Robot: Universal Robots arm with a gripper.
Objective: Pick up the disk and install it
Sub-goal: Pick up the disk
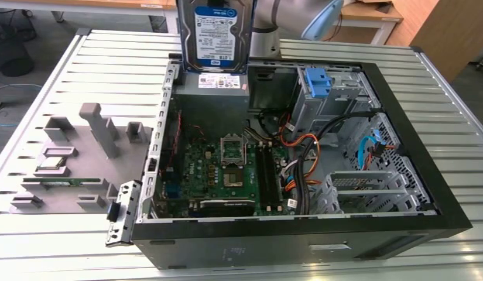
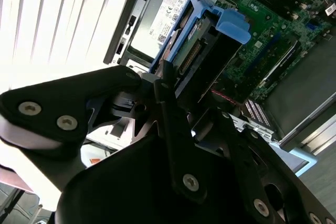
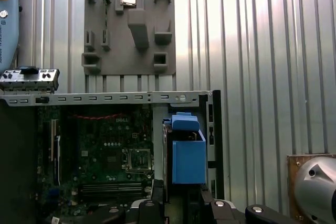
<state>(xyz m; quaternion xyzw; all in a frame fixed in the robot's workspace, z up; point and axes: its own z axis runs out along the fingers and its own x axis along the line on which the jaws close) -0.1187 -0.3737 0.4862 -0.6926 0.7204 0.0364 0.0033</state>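
One flat silver disk (image 1: pixel 220 35), white-and-blue labelled and clipped in a blue plastic carrier, hangs upright above the open black computer case (image 1: pixel 304 237), over a grey metal box (image 1: pixel 213 105) in its corner. The black gripper (image 2: pixel 157 80) has its jaws clamped narrowly on the disk's end. Inside the case lie a green motherboard (image 1: pixel 218 170) and bundled cables (image 1: pixel 308 149).

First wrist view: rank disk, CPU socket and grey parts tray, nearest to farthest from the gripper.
1. disk: clamped in the gripper, above the case.
2. CPU socket: on the motherboard, inside the case.
3. grey parts tray: on the slatted table, beyond the case wall.
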